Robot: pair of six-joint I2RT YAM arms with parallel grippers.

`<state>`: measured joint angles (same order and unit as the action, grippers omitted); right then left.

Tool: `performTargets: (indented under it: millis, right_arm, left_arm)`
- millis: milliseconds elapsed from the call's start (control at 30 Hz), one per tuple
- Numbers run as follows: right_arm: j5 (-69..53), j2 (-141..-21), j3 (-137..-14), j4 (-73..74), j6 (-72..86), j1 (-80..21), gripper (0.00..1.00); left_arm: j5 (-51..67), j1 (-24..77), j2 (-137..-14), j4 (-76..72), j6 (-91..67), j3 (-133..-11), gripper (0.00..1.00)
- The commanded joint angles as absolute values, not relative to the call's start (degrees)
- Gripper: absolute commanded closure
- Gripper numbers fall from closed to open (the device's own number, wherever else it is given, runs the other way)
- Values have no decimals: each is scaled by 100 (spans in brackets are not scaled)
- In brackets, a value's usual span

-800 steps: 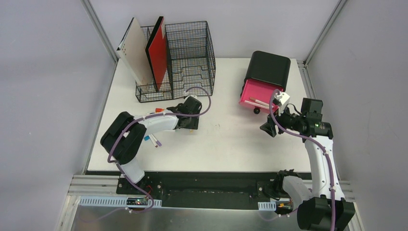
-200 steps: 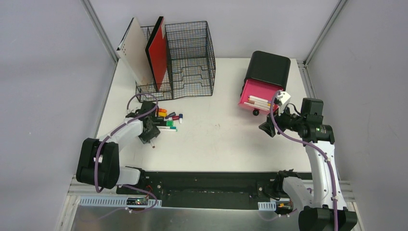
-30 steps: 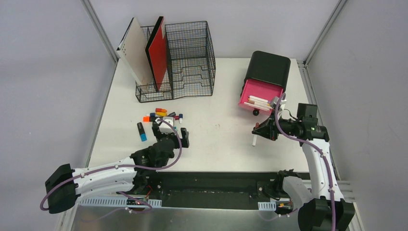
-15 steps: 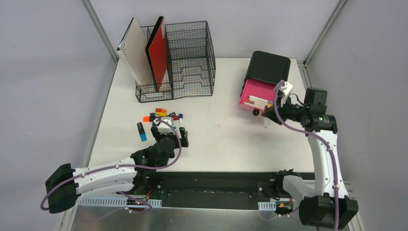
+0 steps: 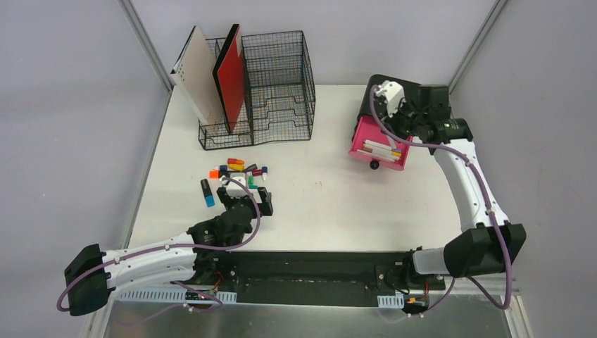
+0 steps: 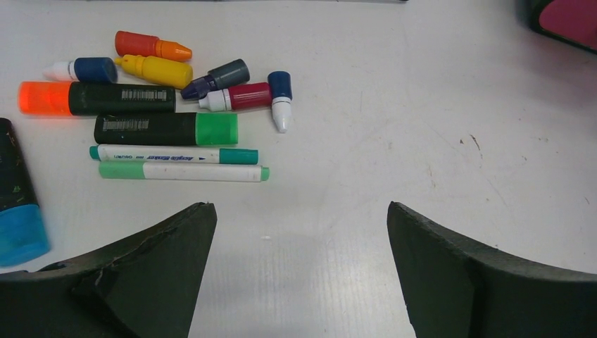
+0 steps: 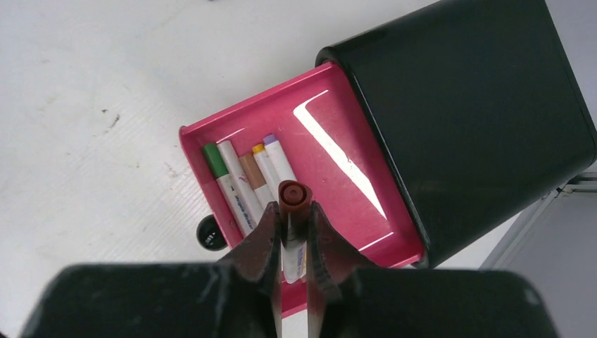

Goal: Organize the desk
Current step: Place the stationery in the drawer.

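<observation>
The white desk (image 5: 331,204) holds a cluster of loose markers (image 5: 236,169) left of centre. My left gripper (image 5: 248,197) hangs low just in front of them, open and empty. In the left wrist view the markers (image 6: 169,127) lie ahead and to the left of the left gripper (image 6: 300,205). My right gripper (image 5: 401,125) is over the pulled-out pink drawer (image 5: 380,137) of the black box (image 5: 394,95). The right gripper (image 7: 293,209) is shut on a brown-capped marker (image 7: 293,193), held end-on above the pink drawer (image 7: 352,176), where several pens (image 7: 246,176) lie.
A black wire-mesh organizer (image 5: 274,84) stands at the back left with a red board (image 5: 231,77) and a beige board in its slots. One black marker with a blue cap (image 5: 207,193) lies apart, left of the cluster. Aluminium posts frame the desk's back corners.
My right arm has lifted the marker from low beside the drawer's front up and back over the open drawer. The left arm has moved up and sideways.
</observation>
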<state>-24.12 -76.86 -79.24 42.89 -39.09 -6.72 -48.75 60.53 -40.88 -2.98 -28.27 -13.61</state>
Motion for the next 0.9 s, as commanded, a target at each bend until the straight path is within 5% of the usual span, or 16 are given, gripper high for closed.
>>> performTargets:
  millis: [0, 333, 600, 867]
  right_arm:
    - [-1200, -8026, -8279, 4037, -4152, -1066, 100]
    - [-235, -8482, -8172, 3725, -4497, -1271, 82]
    - [-178, -8651, -8132, 3622, -4270, -1280, 48]
    - [-1115, -7981, -7942, 3869, -3496, -1217, 40]
  left_arm:
    - [-5014, 6021, -4051, -317, -2979, -1343, 6]
    - [-5026, 6026, -4110, -316, -2997, -1369, 6]
    - [-5031, 6024, -4153, -299, -3001, -1396, 6]
    - [-5022, 6024, -4184, -299, -2997, -1415, 4]
